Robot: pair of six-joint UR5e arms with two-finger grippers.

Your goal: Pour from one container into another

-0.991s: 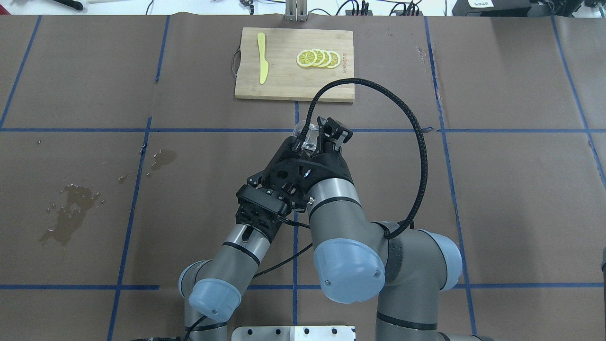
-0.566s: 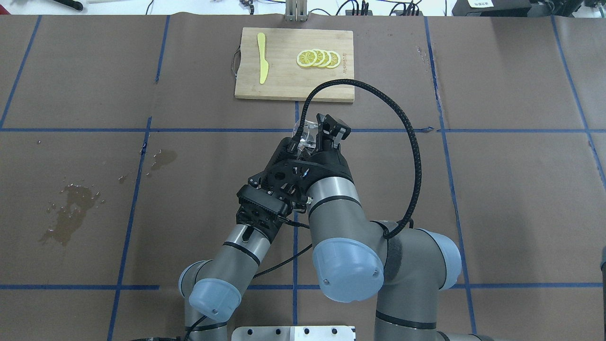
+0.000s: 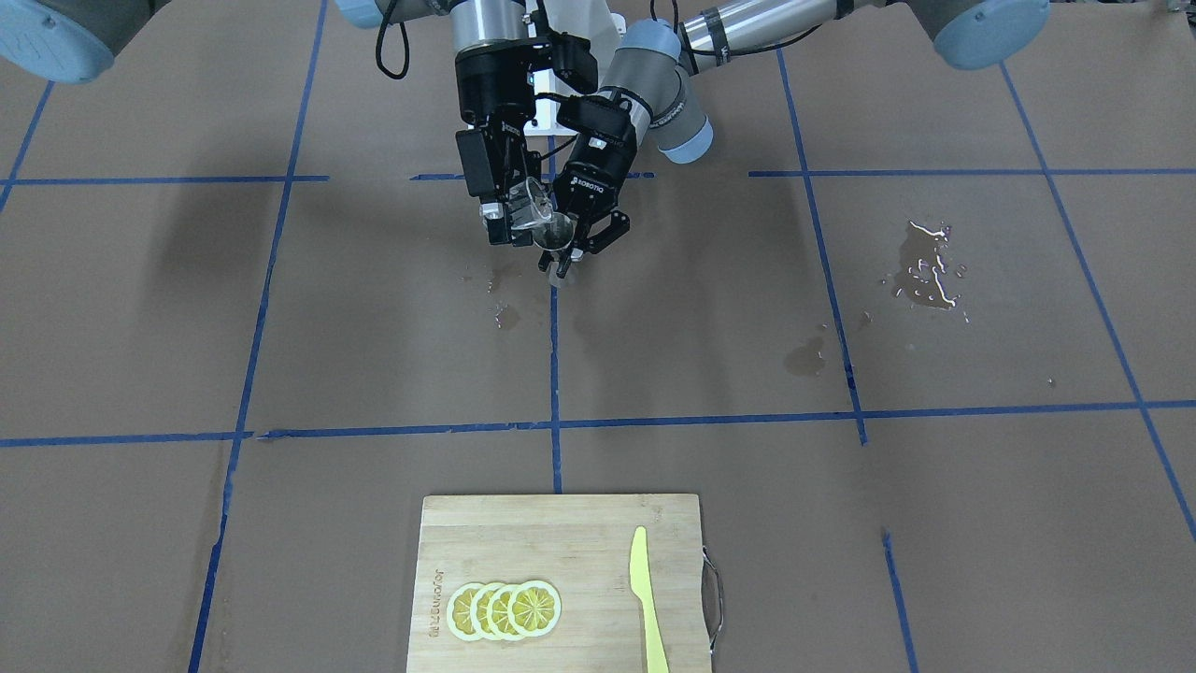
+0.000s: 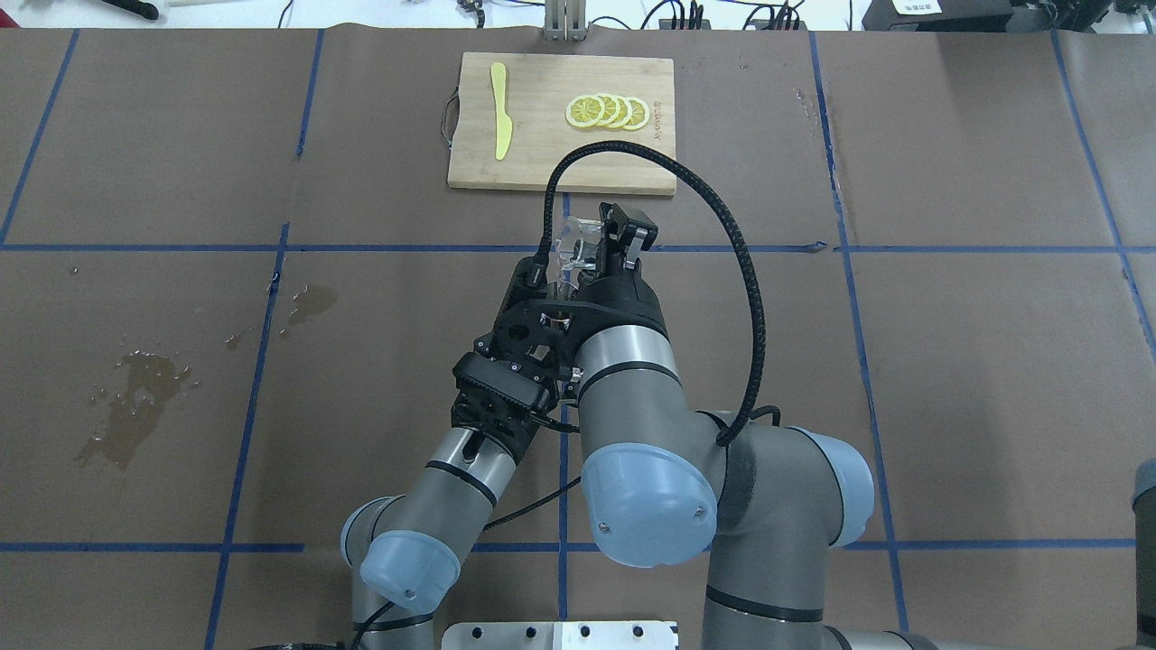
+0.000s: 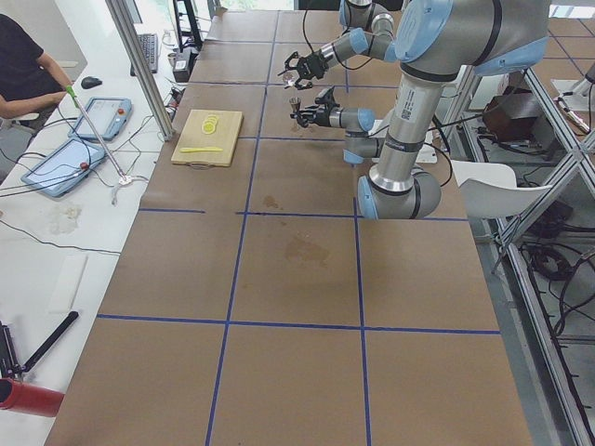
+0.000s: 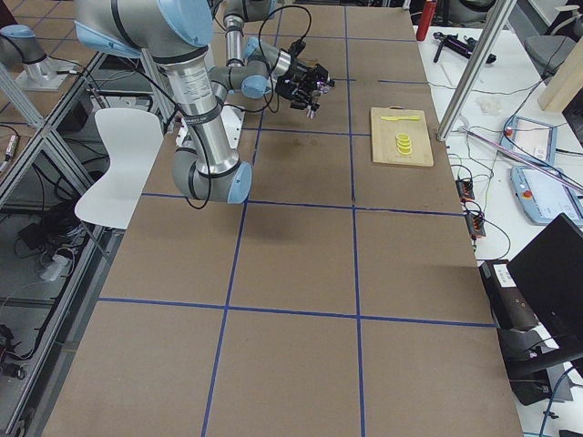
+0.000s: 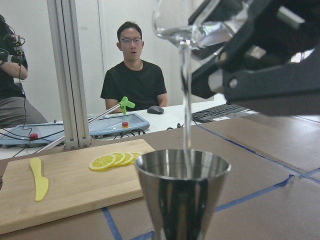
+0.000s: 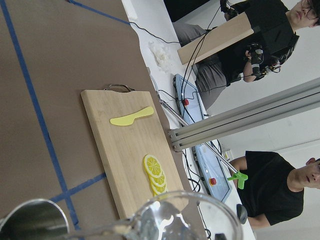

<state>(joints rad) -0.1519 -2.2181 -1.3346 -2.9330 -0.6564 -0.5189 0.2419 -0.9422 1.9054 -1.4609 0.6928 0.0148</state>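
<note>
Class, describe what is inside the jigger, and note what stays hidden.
A thin clear stream falls from the tilted beaker into the jigger's open top. How full it is cannot be seen: the metal wall hides the level.

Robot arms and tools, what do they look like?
The left arm and right arm are silver-grey tubes with pale blue joint caps. The left tool and right tool are black, two-fingered; the left bears white lettering. A black braided cable loops off the right arm.
</note>
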